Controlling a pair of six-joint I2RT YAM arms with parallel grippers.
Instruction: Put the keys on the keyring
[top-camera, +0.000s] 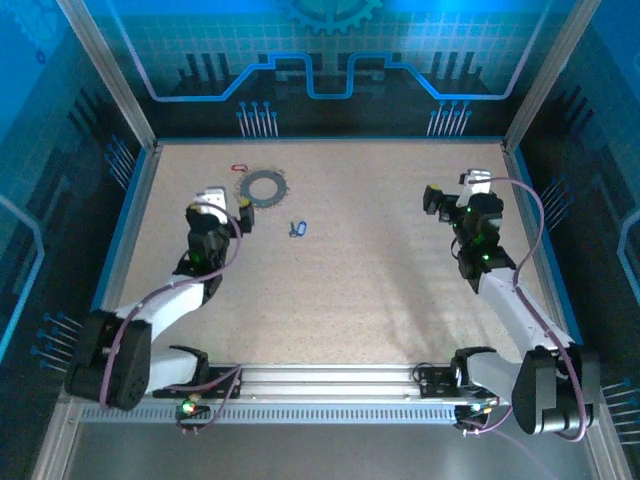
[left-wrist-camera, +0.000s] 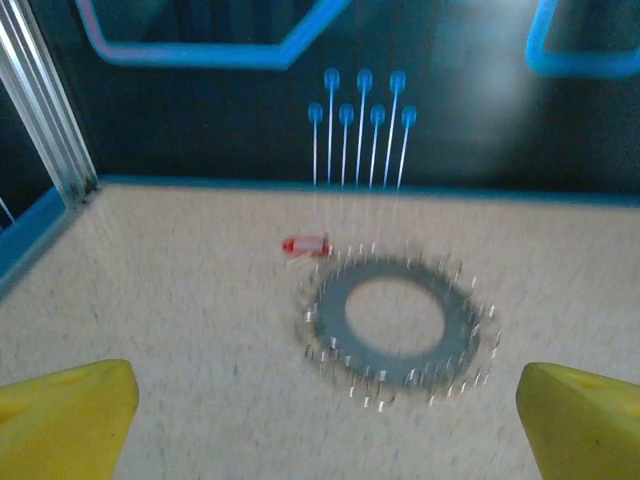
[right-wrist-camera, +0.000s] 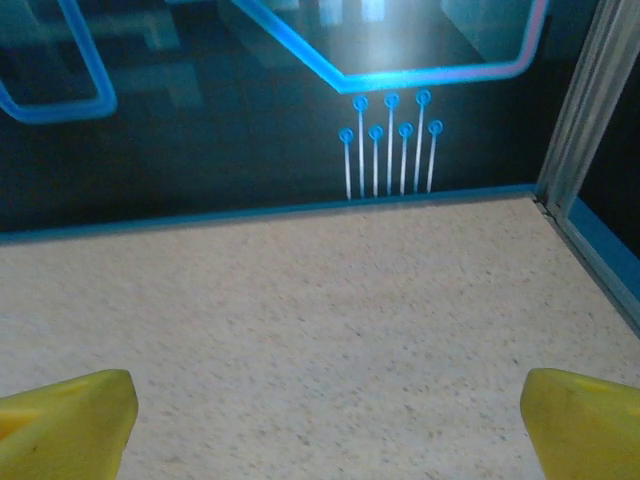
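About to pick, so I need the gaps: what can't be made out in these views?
Red key: left wrist view, motion blur smears its shape.
Blue key: top view, too small to read its teeth.
Keyring: left wrist view, blurred rim; any split is unreadable.

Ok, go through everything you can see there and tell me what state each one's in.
keyring: lying flat on the table, no key on it.
red key: loose on the table just past the keyring's far-left rim, not threaded.
blue key: loose on the table, clearly apart from the keyring, not threaded.
left claw: open, holding nothing, facing the keyring.
right claw: open, holding nothing.
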